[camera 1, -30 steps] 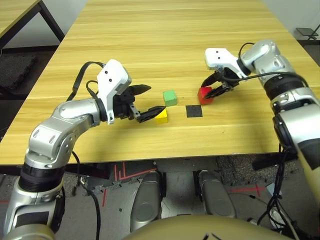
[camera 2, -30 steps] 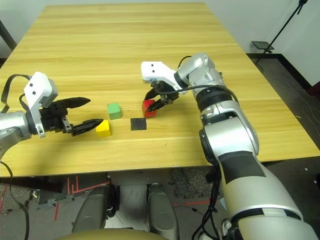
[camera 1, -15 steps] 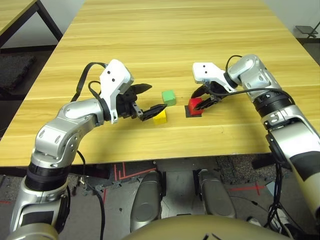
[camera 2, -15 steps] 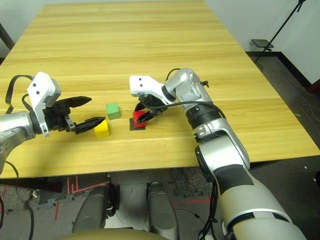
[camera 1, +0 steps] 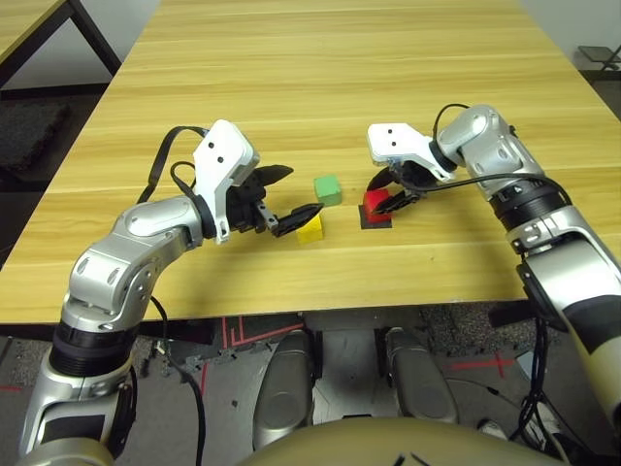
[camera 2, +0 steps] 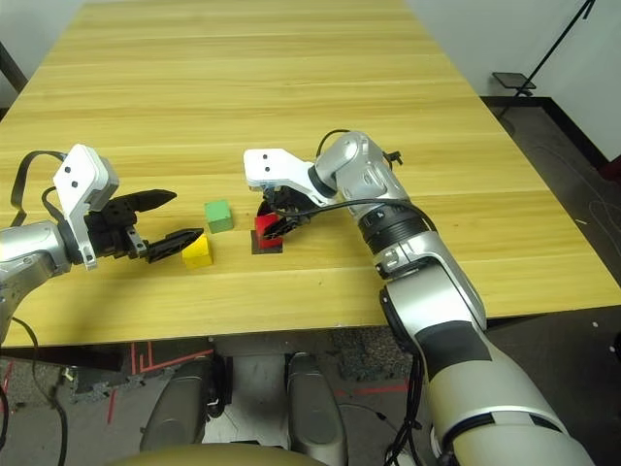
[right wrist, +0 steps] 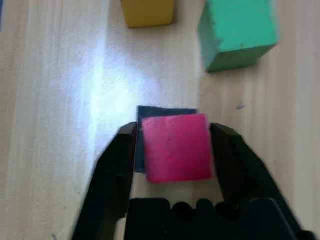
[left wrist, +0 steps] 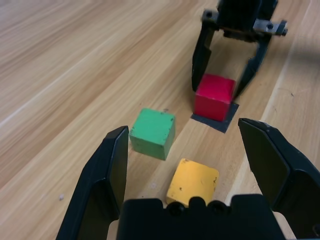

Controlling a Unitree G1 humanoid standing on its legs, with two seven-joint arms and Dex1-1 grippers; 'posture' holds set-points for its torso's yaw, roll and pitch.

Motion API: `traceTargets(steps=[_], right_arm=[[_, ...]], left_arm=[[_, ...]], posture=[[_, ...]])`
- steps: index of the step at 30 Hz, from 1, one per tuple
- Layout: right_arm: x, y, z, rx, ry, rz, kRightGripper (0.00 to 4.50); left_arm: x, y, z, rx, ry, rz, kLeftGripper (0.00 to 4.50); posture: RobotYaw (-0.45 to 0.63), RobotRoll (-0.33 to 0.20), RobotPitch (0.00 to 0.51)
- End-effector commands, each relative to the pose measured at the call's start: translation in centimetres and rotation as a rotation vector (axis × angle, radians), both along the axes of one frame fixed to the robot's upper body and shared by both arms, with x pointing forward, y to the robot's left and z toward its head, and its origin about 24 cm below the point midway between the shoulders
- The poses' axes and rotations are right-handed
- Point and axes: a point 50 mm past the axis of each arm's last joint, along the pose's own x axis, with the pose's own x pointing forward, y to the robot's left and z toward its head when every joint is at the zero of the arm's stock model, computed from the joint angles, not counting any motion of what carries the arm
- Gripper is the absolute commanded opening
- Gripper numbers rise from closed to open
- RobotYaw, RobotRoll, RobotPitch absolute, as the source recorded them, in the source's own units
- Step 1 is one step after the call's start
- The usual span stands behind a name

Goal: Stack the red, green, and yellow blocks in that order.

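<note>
The red block (camera 1: 376, 201) sits on a flat black patch (camera 1: 376, 220) near the table's front. My right gripper (camera 1: 384, 197) straddles it, open, with a thin gap between its fingers (right wrist: 122, 150) and the block (right wrist: 176, 147). The green block (camera 1: 328, 189) lies just left of the red one. In front of the green one is the yellow block (camera 1: 310, 228). My left gripper (camera 1: 306, 189) hovers open and holds nothing; one fingertip is just above the yellow block, and both the green block (left wrist: 152, 133) and the yellow block (left wrist: 192, 182) show between its fingers.
The wooden table (camera 1: 320, 78) stretches far back behind the blocks. Its front edge (camera 1: 320, 306) runs close below the yellow block. A second table corner (camera 1: 29, 24) shows at far left.
My right gripper carried the red block left and down onto the black patch, then its jaws parted off it. The left gripper has stayed open beside the yellow block.
</note>
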Motion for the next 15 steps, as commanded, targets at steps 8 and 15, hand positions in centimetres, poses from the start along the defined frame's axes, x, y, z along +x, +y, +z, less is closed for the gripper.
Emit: traceTargets(steps=[8, 15], right_arm=[[1.7, -5.9, 4.8, 0.147, -0.078, -0.173, 4.45], [1.6, -11.9, 7.0, 0.100, -0.157, -0.280, 4.45]], left_arm=[[3.9, -1.7, -0.1, 0.049, -0.001, -0.061, 4.50], [5.7, -3.2, -1.4, 0.141, 0.105, -0.166, 4.50]], posture=[[0.46, -0.156, 0.114], [0.37, -0.119, 0.101]])
